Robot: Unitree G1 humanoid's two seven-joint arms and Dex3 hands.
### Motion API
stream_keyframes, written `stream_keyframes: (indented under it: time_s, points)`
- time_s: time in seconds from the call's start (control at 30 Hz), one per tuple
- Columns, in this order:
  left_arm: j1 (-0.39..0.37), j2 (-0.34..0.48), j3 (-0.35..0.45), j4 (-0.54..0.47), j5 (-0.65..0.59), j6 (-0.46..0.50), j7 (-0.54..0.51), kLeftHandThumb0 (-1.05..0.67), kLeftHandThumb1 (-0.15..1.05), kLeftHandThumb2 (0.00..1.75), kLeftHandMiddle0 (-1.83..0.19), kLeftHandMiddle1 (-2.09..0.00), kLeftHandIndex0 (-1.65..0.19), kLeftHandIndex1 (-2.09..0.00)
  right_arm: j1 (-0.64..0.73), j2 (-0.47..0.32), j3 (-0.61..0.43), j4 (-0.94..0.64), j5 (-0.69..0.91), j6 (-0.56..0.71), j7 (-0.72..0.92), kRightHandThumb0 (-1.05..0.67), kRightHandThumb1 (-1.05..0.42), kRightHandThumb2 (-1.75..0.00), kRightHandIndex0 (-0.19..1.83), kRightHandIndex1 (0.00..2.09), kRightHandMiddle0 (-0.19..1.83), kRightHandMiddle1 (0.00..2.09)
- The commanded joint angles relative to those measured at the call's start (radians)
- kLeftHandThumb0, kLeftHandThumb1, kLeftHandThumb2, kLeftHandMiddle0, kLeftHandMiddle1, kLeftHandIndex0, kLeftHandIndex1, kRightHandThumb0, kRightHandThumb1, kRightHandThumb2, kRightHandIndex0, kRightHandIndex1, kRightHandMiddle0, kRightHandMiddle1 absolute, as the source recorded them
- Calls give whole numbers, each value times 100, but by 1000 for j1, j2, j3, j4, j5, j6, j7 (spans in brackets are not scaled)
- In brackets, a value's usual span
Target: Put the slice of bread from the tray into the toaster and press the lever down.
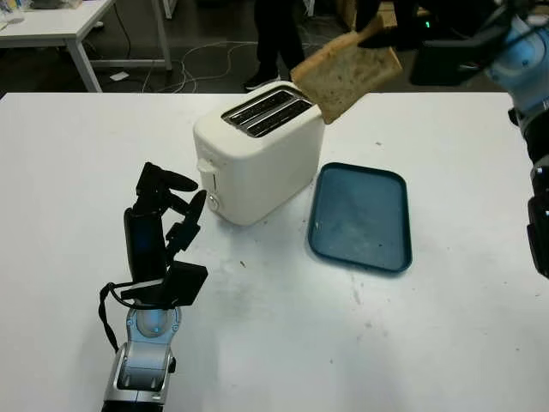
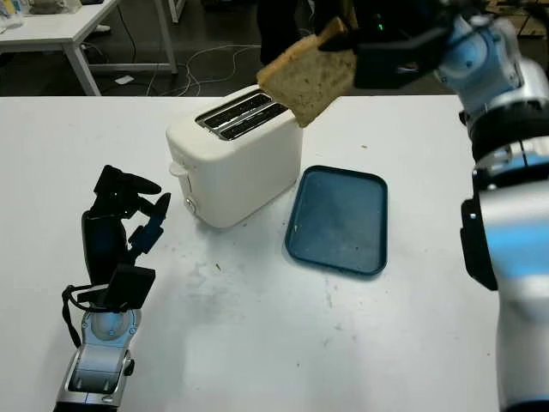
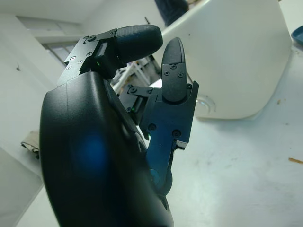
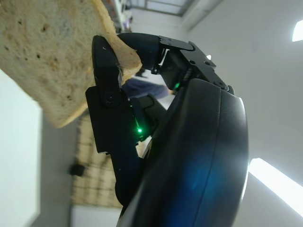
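Bread slice [image 1: 346,75] tilted above white toaster [image 1: 257,154].

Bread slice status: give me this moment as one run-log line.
bread slice: held by right hand, above toaster slots | tray: empty | lever: up | left hand: closed, beside toaster

A broad white worktop [image 1: 274,343] spans the near part of the scene, its surface marked with a few small dark specks and faint scuffs. Beyond its far edge lies a dark floor [image 1: 214,60]. A second white table [image 1: 51,21] stands at the far left on white legs [image 1: 84,64], one of them angled. Pale cables [image 1: 202,60] trail in loops across the floor beside it, and a small white object [image 1: 119,75] lies on the floor near the angled leg. A person's dark trouser legs and shoe [image 1: 274,39] stand just behind the worktop. In the right wrist view, a bright strip of light [image 4: 277,182] shows against a pale grey ceiling or wall.
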Motion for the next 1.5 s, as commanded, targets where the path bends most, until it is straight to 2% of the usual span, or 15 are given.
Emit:
stream_keyframes:
  time_s: [0.0,0.33,0.57,0.9,1.27,1.47]
  points:
    - [-9,2,-6,-1,15,6,-6,-37,92,26,-68,-175,-30,-170,-63,16,34,15,-52,8,-65,-50,-92,-30,110,175,84,174]
    - [-9,-6,-15,-3,12,9,-5,-35,92,26,-68,-175,-29,-172,-178,92,97,75,-132,57,-182,-48,-92,-30,112,175,87,175]
    - [0,-10,-13,-6,19,11,5,-36,92,26,-66,-175,-29,-172,-185,132,130,106,-151,74,-190,-49,-92,-31,109,175,83,173]
    - [9,-17,-13,-14,21,22,6,-36,92,25,-66,-175,-29,-171,-182,172,172,124,-186,124,-240,-44,-92,-21,110,175,86,174]
    - [18,-18,-5,-17,23,14,7,-37,92,26,-65,-175,-29,-171,-189,200,234,142,-229,148,-293,-53,-92,-31,109,175,89,175]
    - [21,-22,-4,-16,26,8,12,-35,92,26,-64,-175,-28,-171,-183,211,240,144,-236,161,-299,-51,-92,-29,110,175,88,175]
